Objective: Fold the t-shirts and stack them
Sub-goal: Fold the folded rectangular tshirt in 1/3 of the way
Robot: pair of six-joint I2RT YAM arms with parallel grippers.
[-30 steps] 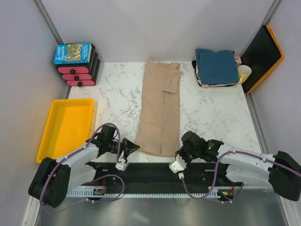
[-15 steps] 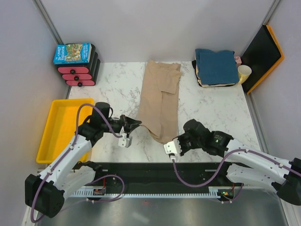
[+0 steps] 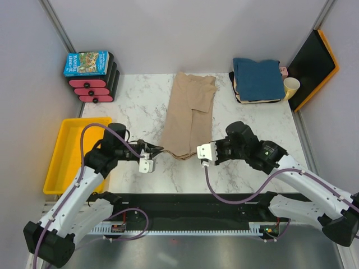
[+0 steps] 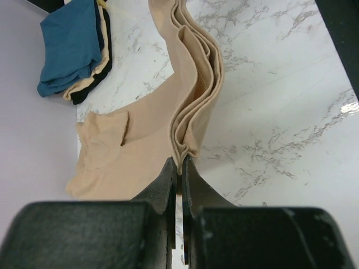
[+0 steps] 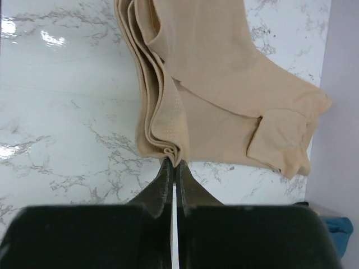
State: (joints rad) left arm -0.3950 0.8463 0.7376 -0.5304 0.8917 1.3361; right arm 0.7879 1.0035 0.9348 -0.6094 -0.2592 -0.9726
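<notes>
One marble table (image 3: 252, 134) is carrying everything, and two arms are reaching over it from the near edge. One large tan-beige t-shirt (image 3: 188, 115) is lying down the middle of the table as a long strip. Its far end is resting flat near the back edge and its near end is curling up off the marble.

One yellow tray (image 3: 78, 151) is sitting at the left edge. One black board with an orange rim (image 3: 311, 64) is leaning in the far right corner.

One stack of folded t-shirts (image 3: 258, 78) is sitting just beside that board. It is showing three colours: teal-blue on top, with cream and dark edges peeking out underneath.

One blue picture-covered box (image 3: 87, 63) is resting on three black-and-red cases (image 3: 92, 84) in the far left corner. One pale yellow cup (image 3: 291, 87) is standing between the stack and the board.

The left gripper (image 4: 179, 167) is pinching the near left corner of the tan shirt. Its jaws are pressing together on several bunched layers of cloth. The right gripper (image 5: 173, 166) is doing the same at the near right corner, its jaws clamping narrowly on the layered hem. The two grippers are holding that end at about the same height, well apart from each other.
</notes>
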